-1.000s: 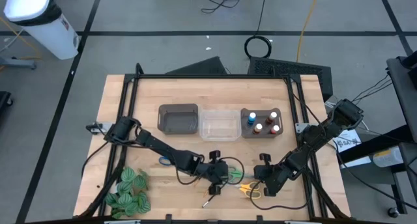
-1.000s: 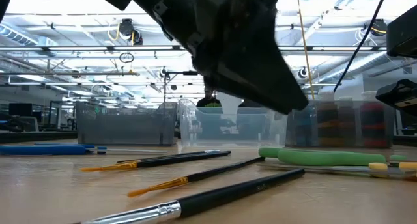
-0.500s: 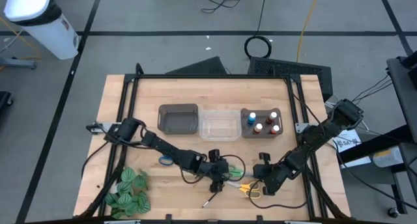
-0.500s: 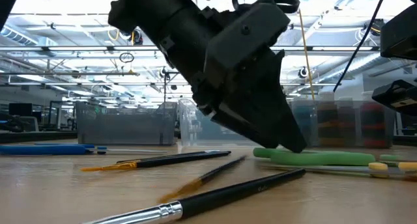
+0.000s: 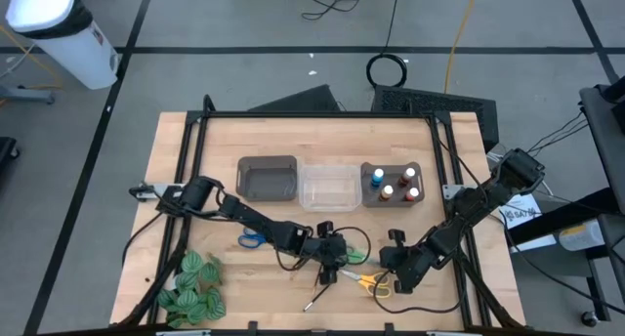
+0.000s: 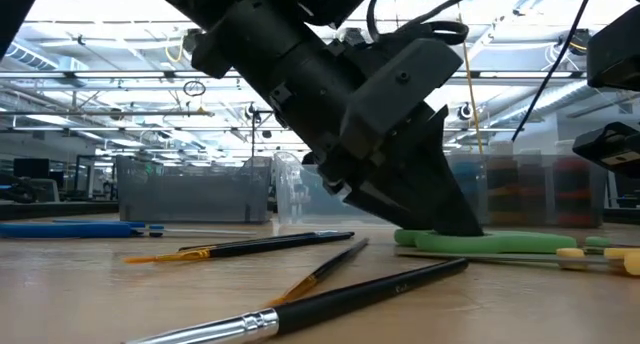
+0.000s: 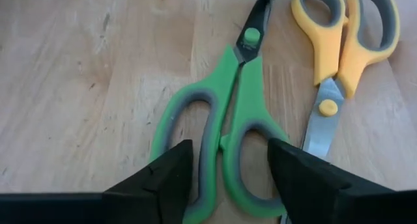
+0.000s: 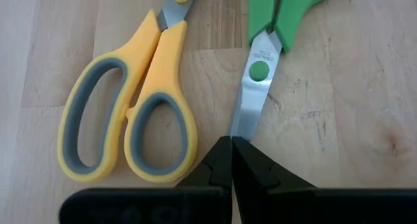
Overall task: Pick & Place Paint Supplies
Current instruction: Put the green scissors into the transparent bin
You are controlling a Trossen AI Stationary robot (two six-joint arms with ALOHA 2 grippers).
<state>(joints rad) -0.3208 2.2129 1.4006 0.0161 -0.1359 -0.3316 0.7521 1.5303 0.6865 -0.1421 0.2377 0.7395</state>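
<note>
On the wooden table [image 5: 176, 160], the left gripper [image 7: 225, 168] stands with its jaws apart, straddling the handles of the green scissors [image 7: 225, 129] without clamping them. The right gripper [image 8: 232, 160], fingers pressed together, sits at the tip of those scissors' blade, beside the yellow scissors [image 8: 133, 113].

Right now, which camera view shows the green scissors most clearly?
The left wrist view: the green scissors fill it, handles between the left gripper fingers. The right wrist view shows its blade and pivot, the low view a green strip, the high view little.
</note>
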